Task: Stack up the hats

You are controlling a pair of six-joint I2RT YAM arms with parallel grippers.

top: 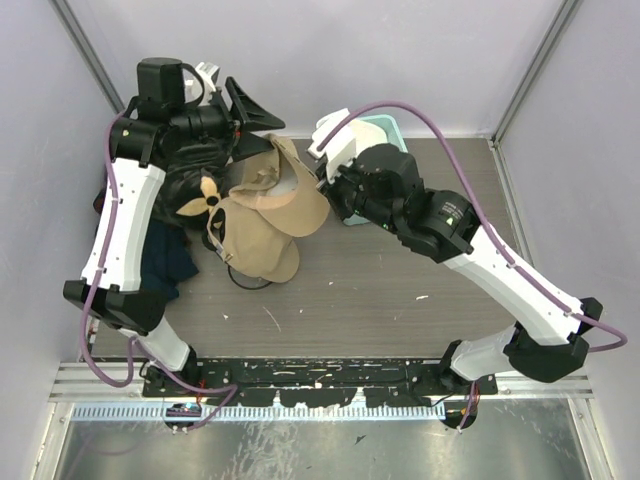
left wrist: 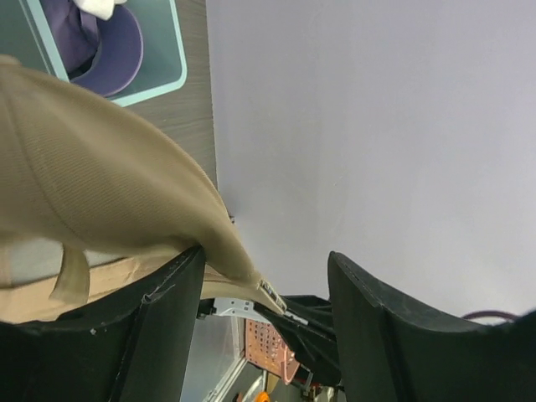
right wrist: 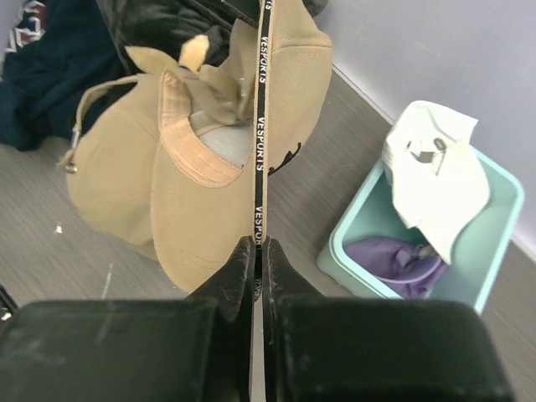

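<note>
The tan cap (top: 270, 215) hangs crumpled over the table's back left, its inside turned up. My right gripper (right wrist: 258, 244) is shut on its black-taped rim, which is printed with letters (right wrist: 260, 126); in the top view this gripper (top: 322, 178) sits at the cap's right edge. My left gripper (left wrist: 266, 255) is open and wide; the tan cap (left wrist: 92, 184) drapes against its left finger (left wrist: 172, 310), at the cap's back edge (top: 258, 130). The white cap (right wrist: 435, 167) and purple cap (right wrist: 394, 260) lie in a teal bin (right wrist: 502, 201). The black cap is not clearly visible.
The teal bin (top: 390, 128) stands at the back, half hidden by the right arm. Black fabric with a tan flower (top: 205, 195) and navy clothing (top: 165, 255) lie at the left under the left arm. Grey walls close in behind and on both sides.
</note>
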